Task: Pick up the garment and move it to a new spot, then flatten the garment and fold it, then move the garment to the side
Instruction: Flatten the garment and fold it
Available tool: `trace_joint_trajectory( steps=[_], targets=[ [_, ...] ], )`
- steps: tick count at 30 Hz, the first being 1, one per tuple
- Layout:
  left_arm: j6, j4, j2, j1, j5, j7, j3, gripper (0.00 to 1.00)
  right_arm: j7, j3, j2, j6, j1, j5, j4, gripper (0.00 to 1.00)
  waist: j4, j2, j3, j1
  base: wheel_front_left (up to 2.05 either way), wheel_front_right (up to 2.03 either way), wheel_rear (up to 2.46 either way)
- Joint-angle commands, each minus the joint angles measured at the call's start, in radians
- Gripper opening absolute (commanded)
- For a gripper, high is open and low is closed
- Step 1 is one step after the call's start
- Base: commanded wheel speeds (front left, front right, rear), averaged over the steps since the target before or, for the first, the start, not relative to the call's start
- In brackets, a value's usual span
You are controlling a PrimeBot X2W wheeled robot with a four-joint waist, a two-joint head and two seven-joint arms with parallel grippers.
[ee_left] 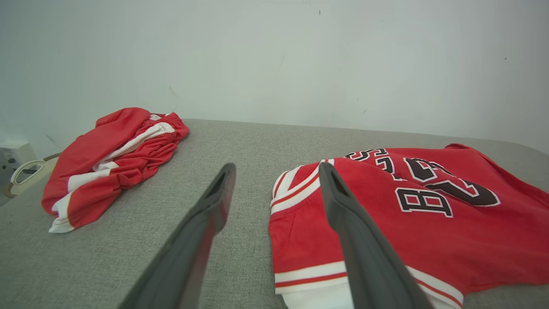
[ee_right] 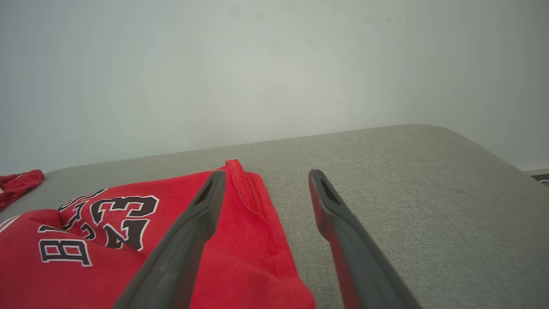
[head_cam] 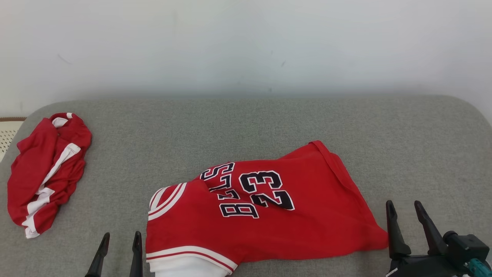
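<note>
On grey cloth (head_cam: 269, 123) under a pale wall (head_cam: 246, 46) lies the red jersey (head_cam: 307, 223); left claw (head_cam: 121, 235) and right claw (head_cam: 404, 204) gape empty.

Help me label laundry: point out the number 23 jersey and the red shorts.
number 23 jersey (head_cam: 319, 215): head view, plain red cloth right of the digits.
red shorts (head_cam: 32, 169): head view, red panel left of the white stripe.

Grey fabric-covered surface (head_cam: 246, 123) with rounded corners against a plain pale wall (head_cam: 246, 42).
</note>
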Motion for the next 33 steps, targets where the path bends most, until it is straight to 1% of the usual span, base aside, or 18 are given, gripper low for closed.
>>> trace_joint_trajectory(
  steps=[1,11,33],
  targets=[
    [-0.003,0.0,0.0,-0.013,0.01,-0.002,0.002,1.0,-0.008,0.017,-0.009,-0.001,-0.001,0.006,0.002,1.0,0.003,0.0,-0.002,0.0,0.0,0.0,0.0],
    [0.004,0.012,0.0,-0.016,0.013,-0.002,0.006,1.0,-0.018,0.054,-0.02,-0.001,-0.015,0.017,0.018,1.0,0.002,0.0,-0.009,0.0,0.0,0.0,0.0],
    [0.013,0.016,0.0,0.0,0.0,-0.002,0.005,1.0,-0.027,0.041,-0.011,-0.001,-0.025,-0.007,0.045,1.0,-0.026,0.0,-0.016,0.0,0.0,0.0,0.0]
  ],
)
